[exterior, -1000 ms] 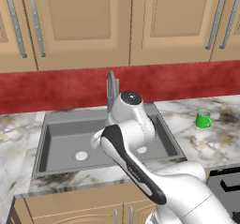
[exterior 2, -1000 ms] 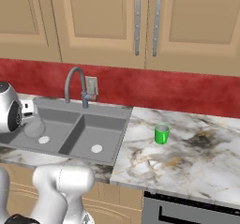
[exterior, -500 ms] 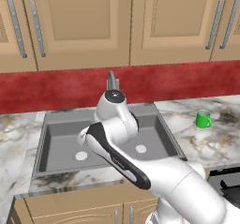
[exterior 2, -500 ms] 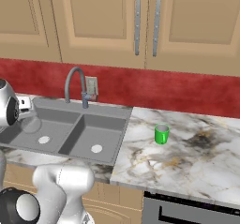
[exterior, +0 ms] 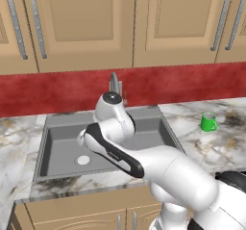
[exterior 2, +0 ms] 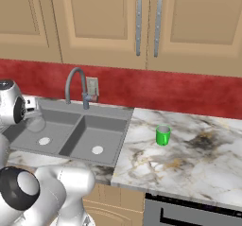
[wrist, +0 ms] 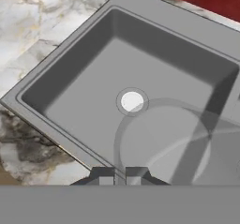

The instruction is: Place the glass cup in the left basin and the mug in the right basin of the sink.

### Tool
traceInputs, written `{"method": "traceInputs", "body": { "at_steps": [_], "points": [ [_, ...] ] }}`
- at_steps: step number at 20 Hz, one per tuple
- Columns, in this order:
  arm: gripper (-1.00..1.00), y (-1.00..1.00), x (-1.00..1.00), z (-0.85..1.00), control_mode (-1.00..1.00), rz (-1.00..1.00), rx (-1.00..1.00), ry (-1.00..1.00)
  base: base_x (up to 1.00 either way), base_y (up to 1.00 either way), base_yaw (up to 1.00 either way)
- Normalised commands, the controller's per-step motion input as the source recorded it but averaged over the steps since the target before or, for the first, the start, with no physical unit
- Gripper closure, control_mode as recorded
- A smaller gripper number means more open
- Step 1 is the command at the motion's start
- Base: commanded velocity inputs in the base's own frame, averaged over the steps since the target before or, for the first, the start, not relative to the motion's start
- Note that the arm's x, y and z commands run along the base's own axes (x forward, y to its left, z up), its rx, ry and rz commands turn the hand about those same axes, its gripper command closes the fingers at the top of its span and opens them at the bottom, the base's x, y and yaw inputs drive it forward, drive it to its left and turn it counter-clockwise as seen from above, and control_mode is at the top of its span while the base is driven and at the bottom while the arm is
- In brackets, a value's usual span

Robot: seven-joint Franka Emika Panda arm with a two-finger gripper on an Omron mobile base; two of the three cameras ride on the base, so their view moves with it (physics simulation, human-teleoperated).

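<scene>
Hand view, nearest first: gripper (wrist: 119,174) at bottom edge, finger tips (wrist: 103,175) pressed close together, pinching the rim of the glass cup (wrist: 161,145). Cup is clear, seen as a pale round outline, hanging over the left basin (wrist: 84,73). Through the cup the basin floor and divider (wrist: 206,120) show. Drain (wrist: 131,101) is just beside the cup's rim outline, toward upper left of that view. Whether the cup touches the basin floor: cannot tell.

Right base view: arm's round joint at left edge, the cup (exterior 2: 35,122) is a faint see-through shape just beside it, above the left basin (exterior 2: 47,128). Cup looks roughly upright. Gripper's white hand shows just right of the joint there, above the cup.

Left base view: arm bends over the sink (exterior: 48,142), covering most of the middle and the right basin (exterior: 158,128). Left basin's drain (exterior: 83,160) visible, bare.

Sink (exterior 2: 113,126) is dark grey, two bowls, set in a marble counter (exterior 2: 198,168). Right basin (exterior 2: 99,137) holds nothing but its drain (exterior 2: 97,150).

Mug (exterior 2: 163,135), green, stands upright on the counter, right of the sink, well apart from the cup and the gripper. In left base view the mug (exterior: 208,122) shows its handle toward the right.

Farther back: faucet (exterior 2: 75,85) curves over the divider, red backsplash (exterior 2: 189,92), wood cabinets (exterior 2: 94,21) with metal handles above.
</scene>
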Motion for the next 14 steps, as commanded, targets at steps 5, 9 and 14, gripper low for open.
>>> {"method": "traceInputs", "body": {
  "at_steps": [5, 9, 14],
  "points": [
    [1.00, 0.06, 0.36, -0.26, -1.00, 0.00, 0.00, 0.05, 0.00, 0.00, 0.00],
    [1.00, 0.07, 0.27, -0.31, -1.00, 0.00, 0.00, 0.06, 0.00, 0.00, 0.00],
    [1.00, 0.05, 0.28, -0.30, -1.00, 0.00, 0.00, 0.07, 0.00, 0.00, 0.00]
  ]
}}
